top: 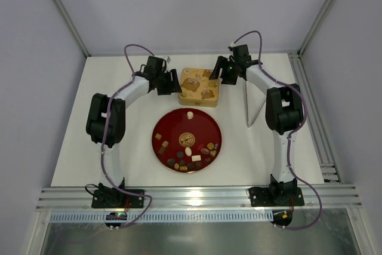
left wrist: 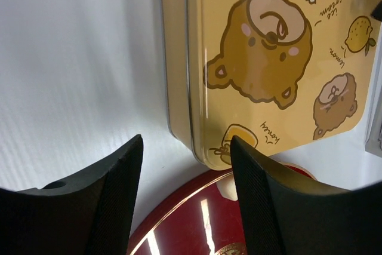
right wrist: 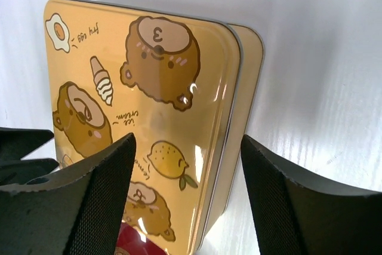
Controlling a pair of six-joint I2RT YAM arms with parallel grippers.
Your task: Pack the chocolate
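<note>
Both claws released, nothing held. My left claw [left wrist: 186, 141] hangs with its jaws apart over the near-left corner of the tin [top: 199, 86]. My right claw [right wrist: 188, 141] is spread the same way over the tin's right edge. No pad touches metal that I can see. The tin sits at the far side of the tabletop [top: 250, 153], bear-print lid [right wrist: 149, 88] on, maybe a bit offset along the right edge. The chocolate [top: 190, 158] is all on the red plate [top: 206, 126] just in front of the tin. Most pieces crowd the near rim, some touching, a few are scattered left, and one cream piece sits alone at the far rim. My read on handling: the pieces are tiny and light, firm but brittle, and they'd scuff or crack under a hard squeeze. The plate is glossy, so they'll skate if nudged. Round and oval ones may roll or pop out of the pads, while rectangular ones offer flat sides. I'd pinch across the short width, fingertips only, with a soft close. Loners go first, since the clustered ones leave no room for a finger. The lid is smooth, thin metal and likely slippery, so I'd take it by opposite edges, one claw steadying the base.
</note>
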